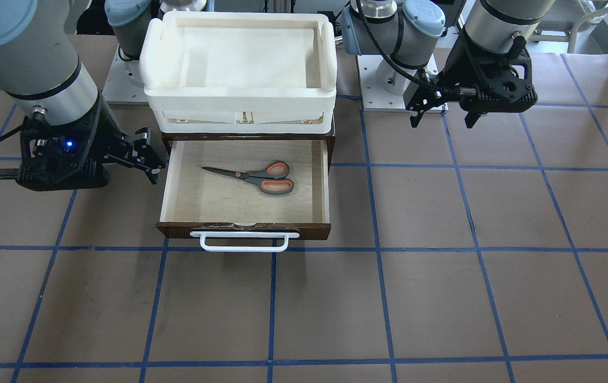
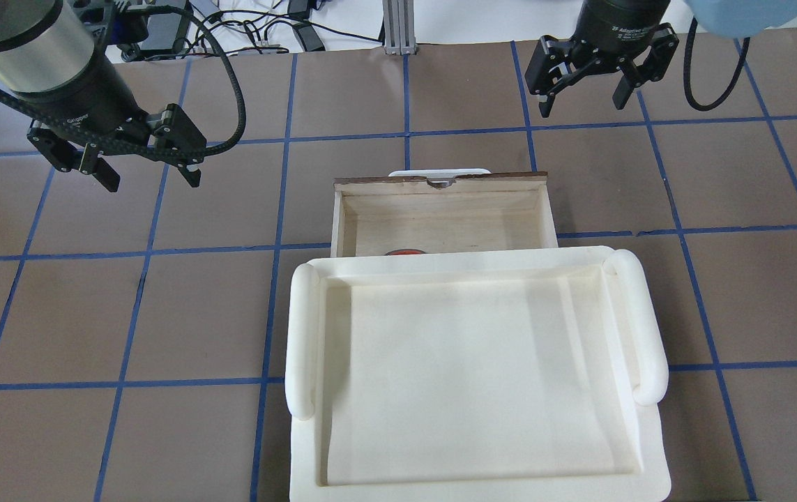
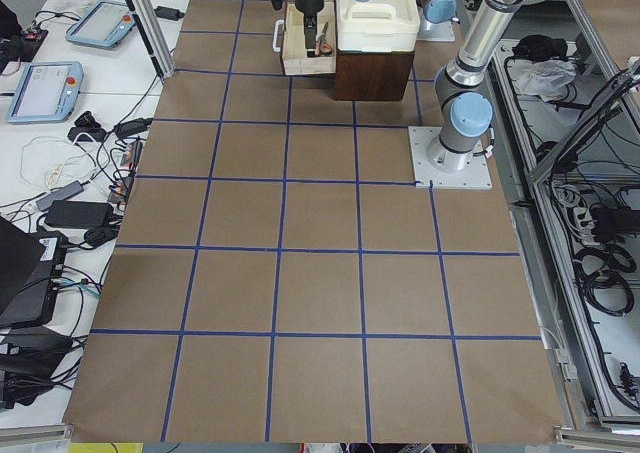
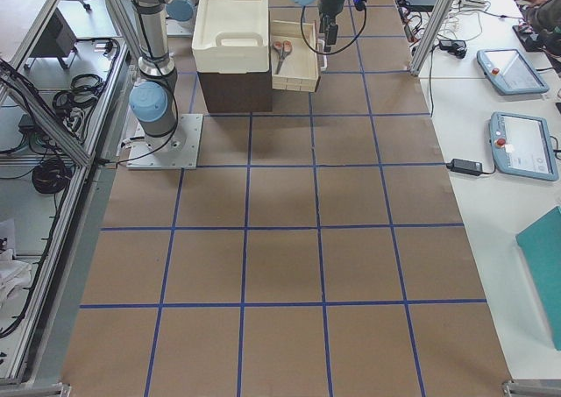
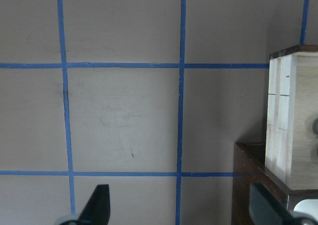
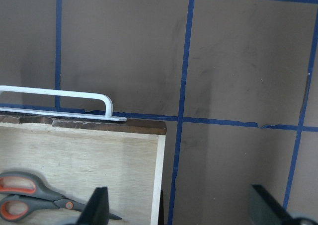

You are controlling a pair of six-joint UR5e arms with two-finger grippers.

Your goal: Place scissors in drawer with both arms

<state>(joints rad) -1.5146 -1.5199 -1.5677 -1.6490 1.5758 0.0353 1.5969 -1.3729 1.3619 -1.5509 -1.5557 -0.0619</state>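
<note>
1. The scissors (image 1: 253,176) lie flat inside the open drawer (image 1: 325,181), blades toward the robot's right. Placement looks done, and the drawer is not yet pushed shut.
2. The left gripper (image 2: 154,183) and right gripper (image 2: 581,104) hang above the bench (image 1: 442,266) on either side of the drawer, jaws spread and empty, probably released.
3. The right gripper's collar shows no readable lettering.

Seen from overhead, the left arm (image 2: 49,56) reaches in at ten o'clock. The left gripper (image 2: 153,183) points down, jaws wide apart and empty. The right arm (image 2: 621,17) hangs at one o'clock, and the right gripper (image 2: 583,108) is likewise spread and empty.
</note>
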